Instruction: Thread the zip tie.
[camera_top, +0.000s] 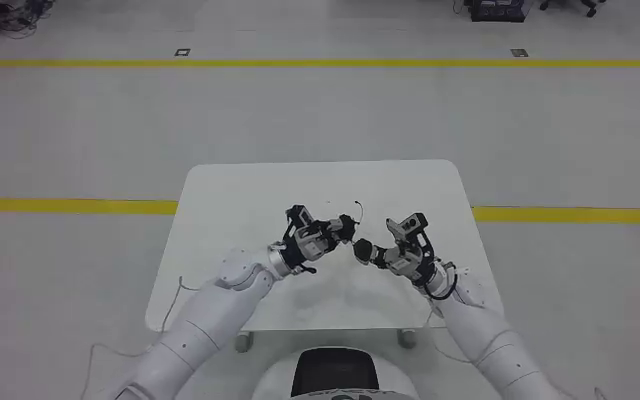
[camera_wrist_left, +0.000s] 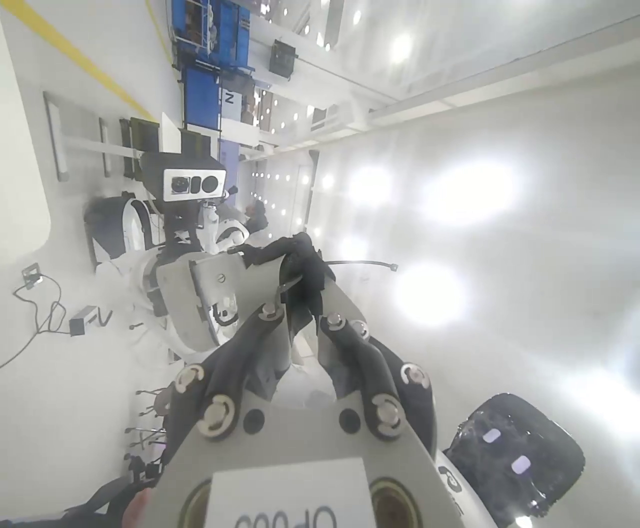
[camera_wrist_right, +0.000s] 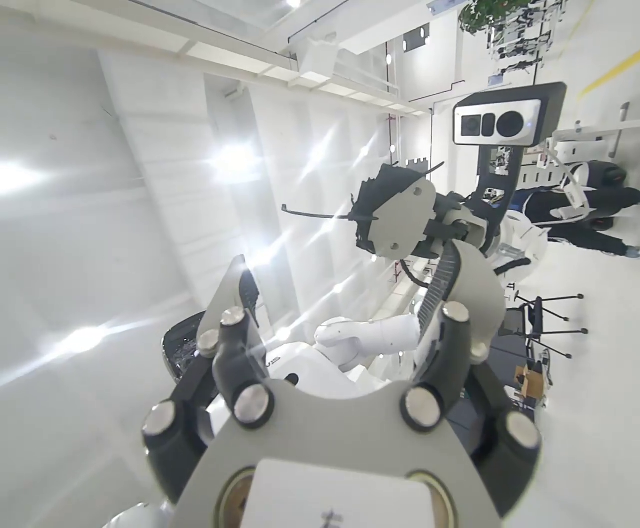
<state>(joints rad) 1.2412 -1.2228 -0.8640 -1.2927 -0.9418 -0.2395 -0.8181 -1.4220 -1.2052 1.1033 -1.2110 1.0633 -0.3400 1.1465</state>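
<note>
Left gripper (camera_wrist_left: 299, 270) fingers pinched on zip tie (camera_wrist_left: 360, 262) mid-strap; right gripper (camera_wrist_right: 350, 265) fingers spread, empty. Tie looks light, thin, springy (likely slippery); best held near a free end.

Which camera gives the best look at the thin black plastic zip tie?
The right wrist view: the thin black plastic zip tie sticks out both sides of the left gripper, against a pale background. The left wrist view shows one end; the top view, a tiny curl.

The zip tie (camera_wrist_left: 365, 262) is black, the table (camera_top: 400, 185) white, the floor lines (camera_top: 300, 63) yellow.
</note>
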